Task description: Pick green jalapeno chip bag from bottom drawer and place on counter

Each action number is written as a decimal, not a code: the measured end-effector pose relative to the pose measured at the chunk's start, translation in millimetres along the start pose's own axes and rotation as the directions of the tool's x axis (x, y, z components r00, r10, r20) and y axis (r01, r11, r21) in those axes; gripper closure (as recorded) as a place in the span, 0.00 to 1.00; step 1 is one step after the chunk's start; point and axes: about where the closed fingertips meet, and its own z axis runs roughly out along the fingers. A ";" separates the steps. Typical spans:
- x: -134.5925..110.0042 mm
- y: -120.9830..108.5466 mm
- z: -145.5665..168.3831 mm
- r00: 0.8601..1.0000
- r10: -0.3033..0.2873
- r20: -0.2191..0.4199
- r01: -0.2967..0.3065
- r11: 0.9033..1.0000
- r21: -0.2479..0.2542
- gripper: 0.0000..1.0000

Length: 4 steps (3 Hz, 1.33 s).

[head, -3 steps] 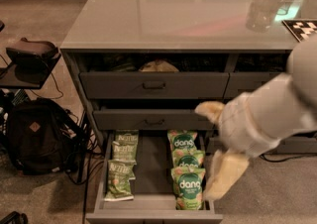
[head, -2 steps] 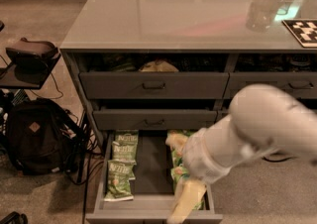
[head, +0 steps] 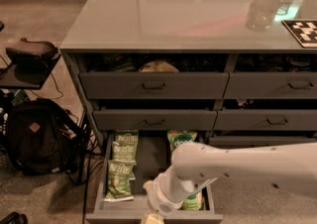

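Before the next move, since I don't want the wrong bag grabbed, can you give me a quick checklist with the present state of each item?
1. Bottom drawer open: ok.
2. Kettle bags in view, left column: ok.
3. Tool over a Kettle bag: not ok; it sits at the drawer's front, right of them.
4. Arm off the dang bags: not ok; it crosses them.
5. Counter bare above the drawers: not ok; a cup and a checkered board sit on it.
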 end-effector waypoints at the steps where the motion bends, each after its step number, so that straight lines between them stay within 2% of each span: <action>1: 6.9 -52.7 61.2 0.997 0.076 -0.018 -0.076 0.997 0.035 0.00; 2: 4.8 -119.5 102.5 0.988 0.145 0.044 -0.149 0.985 0.083 0.00; 3: 4.8 -119.5 102.5 0.988 0.145 0.044 -0.148 0.985 0.083 0.00; 4: 4.4 -134.3 98.9 0.994 0.090 0.064 -0.099 0.984 0.148 0.00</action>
